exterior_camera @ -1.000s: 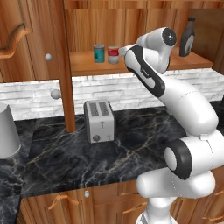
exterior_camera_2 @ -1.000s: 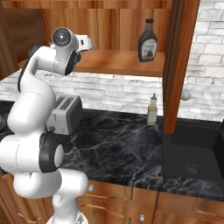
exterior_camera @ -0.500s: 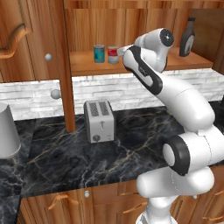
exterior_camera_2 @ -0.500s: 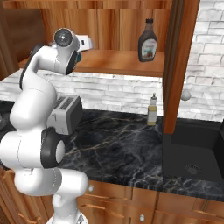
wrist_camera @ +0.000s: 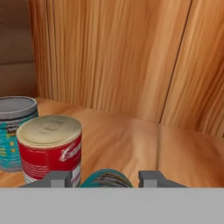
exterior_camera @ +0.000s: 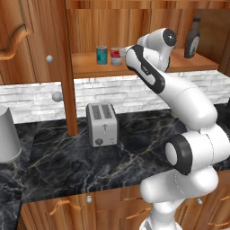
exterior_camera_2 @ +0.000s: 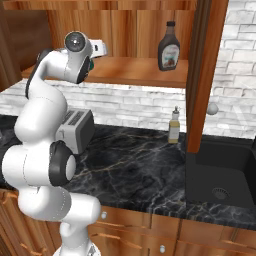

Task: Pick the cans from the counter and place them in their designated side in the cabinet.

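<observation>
My gripper [wrist_camera: 105,177] is inside the cabinet, low over its plank shelf [wrist_camera: 153,144], and is shut on a teal-rimmed can [wrist_camera: 105,180] whose top shows between the two fingertips [wrist_camera: 59,178]. Just to its left on the shelf stands the red-labelled can [wrist_camera: 50,148], upright, with a teal can [wrist_camera: 13,131] beside it further left. From the left base view the teal can [exterior_camera: 102,55] and the red can [exterior_camera: 116,56] stand side by side on the shelf [exterior_camera: 148,67], with my arm reaching in next to the red one. A bit of the held teal can [exterior_camera_2: 91,64] peeks out below the hand.
A dark sauce bottle [exterior_camera: 193,38] stands at the shelf's right end. On the black marble counter [exterior_camera: 67,161] sit a toaster [exterior_camera: 103,123], a grey upturned pot [exterior_camera: 6,134] and a small bottle [exterior_camera_2: 174,125]. A wooden post [exterior_camera: 67,67] and a sink [exterior_camera_2: 220,175] flank the area.
</observation>
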